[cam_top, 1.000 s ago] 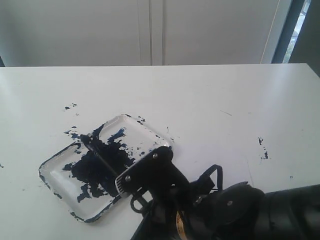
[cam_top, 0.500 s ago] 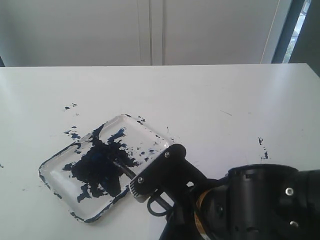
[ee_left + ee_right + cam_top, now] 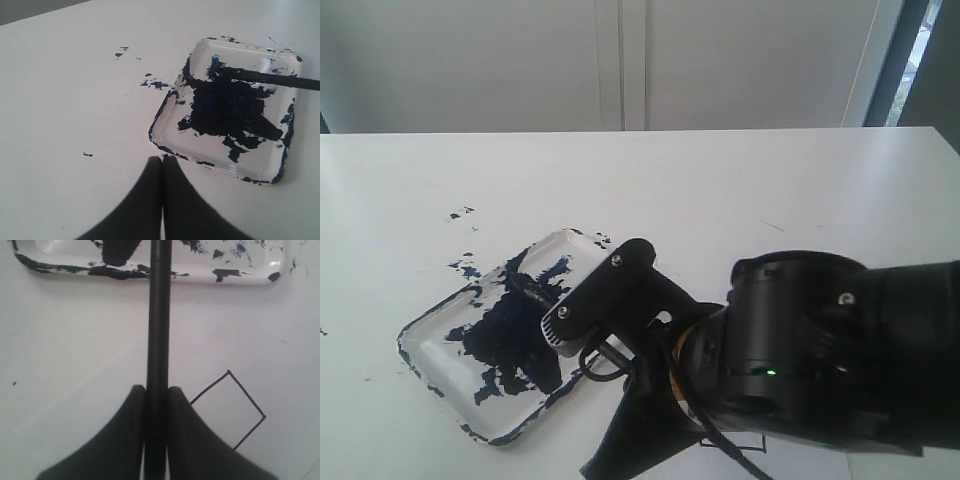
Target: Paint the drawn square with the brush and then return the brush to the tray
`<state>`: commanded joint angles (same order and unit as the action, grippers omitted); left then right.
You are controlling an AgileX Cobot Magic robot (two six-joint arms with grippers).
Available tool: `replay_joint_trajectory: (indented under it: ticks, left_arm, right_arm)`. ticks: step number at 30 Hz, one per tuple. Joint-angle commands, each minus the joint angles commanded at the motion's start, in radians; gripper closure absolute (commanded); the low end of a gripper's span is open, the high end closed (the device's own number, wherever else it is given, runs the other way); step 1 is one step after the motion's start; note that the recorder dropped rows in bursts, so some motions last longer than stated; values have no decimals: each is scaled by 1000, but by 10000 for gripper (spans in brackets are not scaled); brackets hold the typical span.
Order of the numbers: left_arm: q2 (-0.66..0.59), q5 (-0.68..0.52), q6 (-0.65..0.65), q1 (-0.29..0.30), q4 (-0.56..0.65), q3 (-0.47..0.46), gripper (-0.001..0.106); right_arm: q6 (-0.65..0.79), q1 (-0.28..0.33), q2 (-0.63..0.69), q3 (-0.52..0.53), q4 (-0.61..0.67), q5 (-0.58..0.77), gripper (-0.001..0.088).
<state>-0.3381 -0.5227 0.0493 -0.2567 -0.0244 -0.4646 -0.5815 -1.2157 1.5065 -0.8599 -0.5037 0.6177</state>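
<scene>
Right gripper (image 3: 156, 395) pinching brush (image 3: 159, 315), drawn square (image 3: 227, 411) just beside; brush tip over tray (image 3: 200, 279); left gripper (image 3: 162, 165) pressed together.

Black brush (image 3: 280, 79) across blue-smeared tray (image 3: 167, 107)

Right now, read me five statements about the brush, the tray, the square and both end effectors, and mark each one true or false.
1. The right end effector is shut on the brush. True.
2. The drawn square is filled with blue paint. False: the part of its inside that shows is bare white.
3. The left end effector grips the tray. False: it is shut on nothing and hangs apart from the tray's rim.
4. A dark paint blotch covers much of the tray's floor. True.
5. The brush's far end reaches over the tray. True, as the left wrist view shows.
</scene>
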Motion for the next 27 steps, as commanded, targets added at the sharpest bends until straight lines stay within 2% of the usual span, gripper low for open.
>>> replay_joint_trajectory:
  ticks: [14, 20, 23, 27]
  left_arm:
    - [0, 0, 0, 0, 0, 0, 1053]
    - [0, -2, 0, 0, 0, 0, 1053]
    - [0, -2, 0, 0, 0, 0, 1053]
    - [0, -2, 0, 0, 0, 0, 1053]
  right_arm:
    - [2, 0, 81, -4, -10, 29, 868]
    - [0, 22, 90, -4, -1, 64, 868]
    - [29, 22, 90, -4, 41, 42, 868]
    - [161, 22, 90, -4, 186, 8, 868]
